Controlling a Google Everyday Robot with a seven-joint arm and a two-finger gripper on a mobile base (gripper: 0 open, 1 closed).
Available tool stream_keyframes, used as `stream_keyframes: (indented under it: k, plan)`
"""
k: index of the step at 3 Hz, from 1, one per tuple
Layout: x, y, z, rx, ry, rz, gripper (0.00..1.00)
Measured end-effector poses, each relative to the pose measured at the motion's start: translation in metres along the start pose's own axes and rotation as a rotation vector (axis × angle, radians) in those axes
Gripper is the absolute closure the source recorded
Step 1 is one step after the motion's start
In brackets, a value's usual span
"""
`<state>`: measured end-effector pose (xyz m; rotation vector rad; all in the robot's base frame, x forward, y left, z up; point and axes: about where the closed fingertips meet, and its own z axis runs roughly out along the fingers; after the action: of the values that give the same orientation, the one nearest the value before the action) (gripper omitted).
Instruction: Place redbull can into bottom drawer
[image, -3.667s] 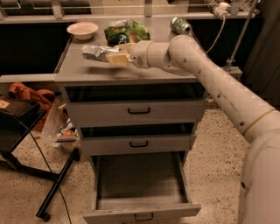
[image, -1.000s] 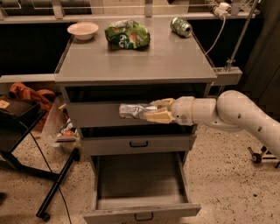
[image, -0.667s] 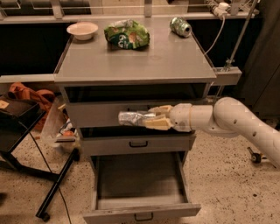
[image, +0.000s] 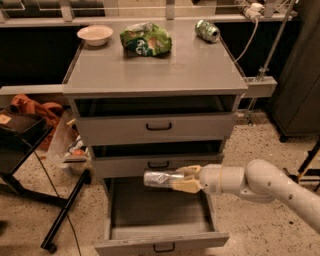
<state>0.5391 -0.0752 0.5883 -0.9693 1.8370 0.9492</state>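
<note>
My gripper (image: 179, 178) is shut on the redbull can (image: 161, 179), a slim shiny silver can held lying sideways. It hangs just above the back of the open bottom drawer (image: 160, 212), in front of the middle drawer's front panel. The arm reaches in from the right. The bottom drawer is pulled out, its flat grey floor bare, with a small dark loop handle (image: 163, 247) on its low front.
On the cabinet top (image: 155, 67) stand a white bowl (image: 95, 35), a green snack bag (image: 146, 39) and a green can (image: 207, 30) lying on its side. The two upper drawers (image: 157, 127) are slightly ajar. A black stand leg (image: 65, 210) and clutter lie left of the cabinet.
My gripper has carried the can from the cabinet top down past the top and middle drawer fronts, and it now hangs over the open bottom drawer.
</note>
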Motion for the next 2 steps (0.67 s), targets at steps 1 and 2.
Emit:
stream_keyframes:
  k: [1, 2]
  plan:
    - [0.066, 0.015, 0.024, -0.011, 0.0, 0.074, 1.0]
    - [0.123, 0.024, 0.045, 0.012, -0.011, 0.154, 1.0]
